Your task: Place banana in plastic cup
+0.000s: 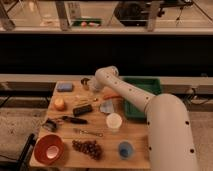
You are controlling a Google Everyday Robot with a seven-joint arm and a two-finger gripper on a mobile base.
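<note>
The banana (82, 98) is a small pale-yellow piece lying on the wooden table (135, 131), just behind the dark oblong block (82, 109). A white cup (114, 121) stands right of centre and a smaller blue cup (125, 149) stands near the front edge. My gripper (93, 89) hangs from the bent white arm (130, 92) over the back of the table, just right of and behind the banana. It holds nothing that I can see.
A green tray (145, 97) stands at the right. An orange-red stick (111, 96), a grey-blue piece (106, 106), a blue sponge (65, 86), a round yellow-orange fruit (59, 103), a black tool (70, 120), grapes (88, 147) and a red bowl (48, 148) lie around.
</note>
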